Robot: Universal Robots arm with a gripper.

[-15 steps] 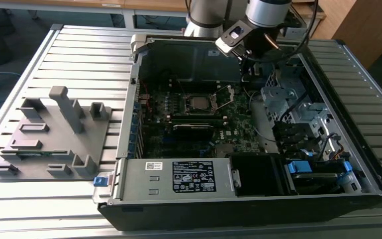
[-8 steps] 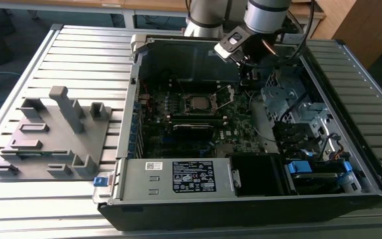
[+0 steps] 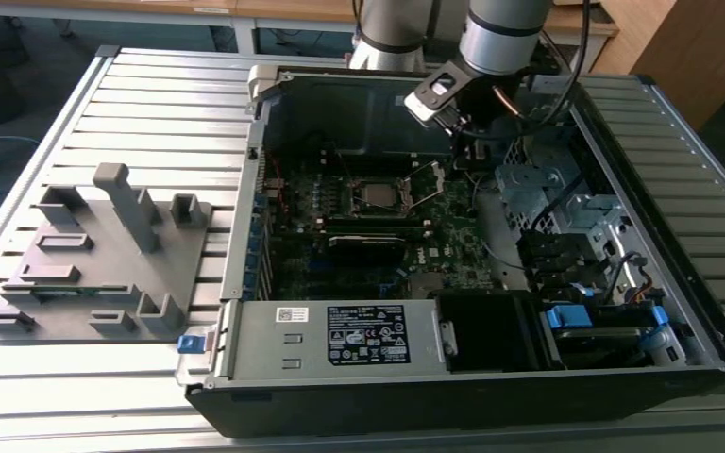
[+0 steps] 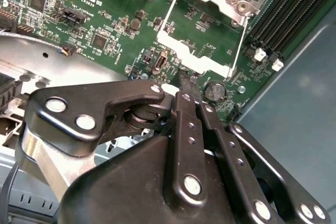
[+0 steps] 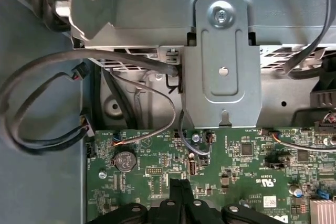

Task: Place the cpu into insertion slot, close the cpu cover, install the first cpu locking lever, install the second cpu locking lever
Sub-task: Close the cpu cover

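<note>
Chip (image 3: 376, 196) sits in its socket (image 3: 376, 214), cover (image 4: 184, 53) flipped open; gripper (image 4: 187, 82) right at the cover's edge, jaws pinched together, empty.

You're in a robotics lab or test workshop: a ribbed aluminium table (image 3: 73, 113) carries an opened computer case (image 3: 463, 406) laid on its side, its motherboard (image 3: 453, 260) bared, with a grey moulded fixture plate (image 3: 98, 264) beside it. Your robot arm (image 3: 504, 33) reaches into the case from the far edge. Wooden desks (image 3: 299, 9) stand beyond the table.
</note>
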